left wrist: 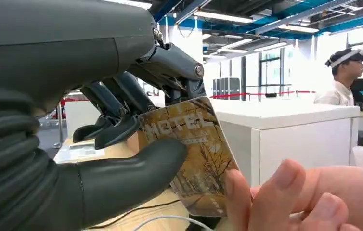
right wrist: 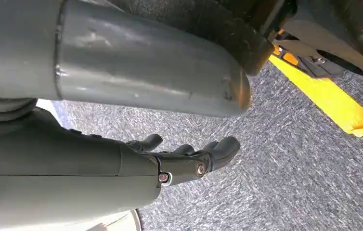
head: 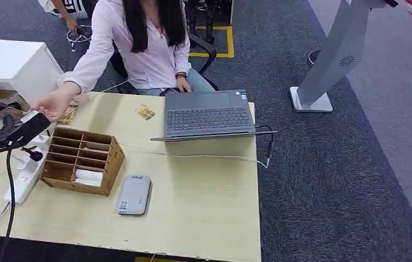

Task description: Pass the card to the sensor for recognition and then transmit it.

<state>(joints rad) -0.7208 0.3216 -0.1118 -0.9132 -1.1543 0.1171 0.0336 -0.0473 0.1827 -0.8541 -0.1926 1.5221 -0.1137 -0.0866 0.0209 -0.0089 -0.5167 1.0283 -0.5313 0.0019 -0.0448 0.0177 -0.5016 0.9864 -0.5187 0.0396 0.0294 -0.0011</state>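
The left hand (left wrist: 122,144) pinches a card (left wrist: 194,154) marked HOTEL between thumb and fingers, above the table's (head: 204,191) left part. A person's hand (left wrist: 309,197) grips the card's far end. The right hand (right wrist: 189,159) hangs over grey carpet, fingers apart, holding nothing. On the table sit a cardboard box (head: 82,160), a grey sensor (head: 134,194) and a laptop (head: 209,114).

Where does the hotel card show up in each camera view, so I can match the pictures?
Head view: the card sits at the far left edge, between the robot's left hand and the person's hand.
Left wrist view: the card is in the middle, held by the left hand.
Right wrist view: it is not in this picture.
Shared landmark: the person's hand touching the card.
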